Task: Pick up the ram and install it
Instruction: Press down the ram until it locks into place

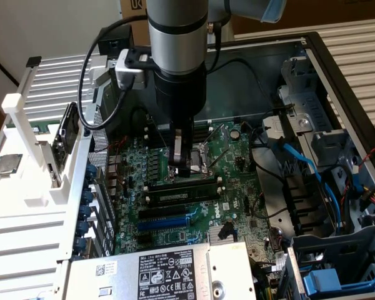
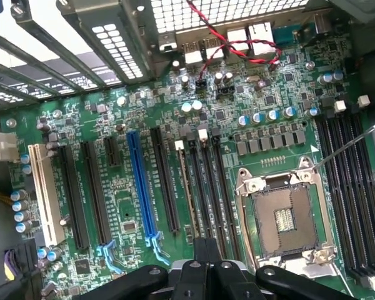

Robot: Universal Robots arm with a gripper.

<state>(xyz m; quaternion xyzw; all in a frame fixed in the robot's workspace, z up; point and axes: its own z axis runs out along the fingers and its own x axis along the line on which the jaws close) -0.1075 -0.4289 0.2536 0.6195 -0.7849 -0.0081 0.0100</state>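
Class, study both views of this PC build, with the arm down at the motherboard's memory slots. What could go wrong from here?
1. The shut gripper sits right beside the open CPU socket; a sideways slip might damage its exposed contacts.
2. The ram appears to lie in a memory slot below the gripper; pressing at one spot may seat it unevenly.

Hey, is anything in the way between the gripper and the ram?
Nothing visible. The shut gripper hangs right over the ram, which appears to stand edge-up in its slot on the motherboard.
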